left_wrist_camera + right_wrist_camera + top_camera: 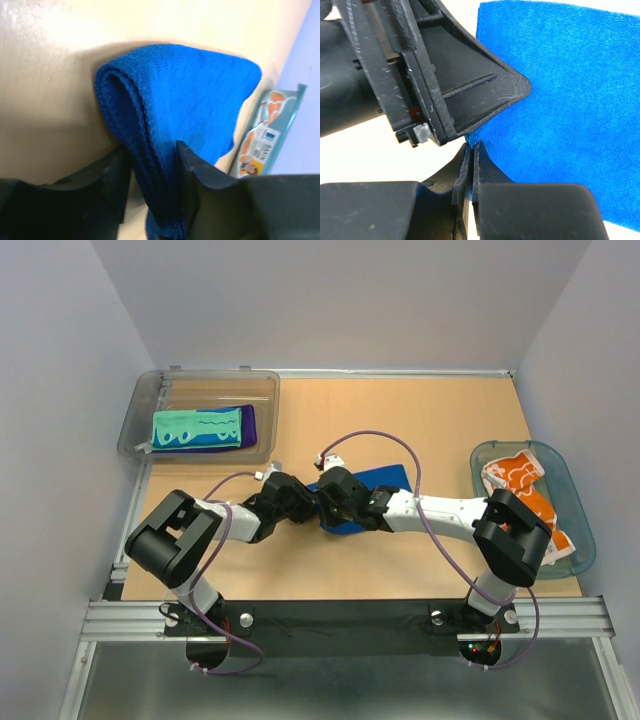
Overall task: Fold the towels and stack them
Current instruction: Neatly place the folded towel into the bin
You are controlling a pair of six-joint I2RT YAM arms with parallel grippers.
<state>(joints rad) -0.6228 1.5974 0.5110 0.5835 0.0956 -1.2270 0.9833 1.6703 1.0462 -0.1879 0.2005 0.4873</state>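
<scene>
A royal blue towel [385, 480] lies folded at mid-table. In the left wrist view its thick folded edge [150, 150] runs between the fingers of my left gripper [152, 175]. The right finger [200, 172] touches the cloth, and a sliver of table shows beside the left one. My right gripper [471, 150] is shut, pinching the blue towel's [570, 115] near corner. The two grippers meet tip to tip [320, 502]. A mint green towel [198, 428] lies on a purple one [248, 425]. A white towel with orange prints [520, 485] sits at the right.
The mint and purple towels lie in a clear grey bin [200, 385] at the back left. The white towel lies in a teal oval basket [580, 540] at the right edge, which also shows in the left wrist view [300, 92]. White walls enclose the table.
</scene>
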